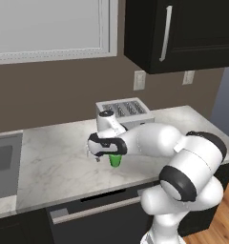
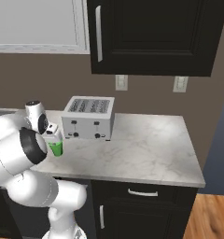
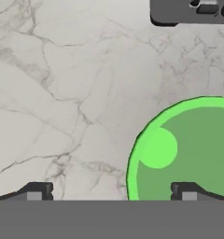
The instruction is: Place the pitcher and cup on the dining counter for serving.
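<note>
Gripper point(image 3: 111, 193): jaws spread wide, grasping nothing, above and to the left of cup in hand view.
Cup point(image 3: 188, 149): small bright green tapered tumbler, upright on white-grey marble worktop point(image 1: 59, 157), at 5 o'clock in hand view.
Toaster point(image 2: 89, 117): silver, just beside cup.

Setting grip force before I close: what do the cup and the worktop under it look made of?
Cup: probably plastic, since it is uniform bright green, opaque and smooth with no pattern. Worktop: looks like polished marble, white-grey with dark veining, so likely hard and slick. The open tool straddles the cup's rim.

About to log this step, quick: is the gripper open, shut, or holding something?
Gripper: open, holding nothing; one fingertip over the small bright green tumbler cup, the other over bare marble worktop.
</note>
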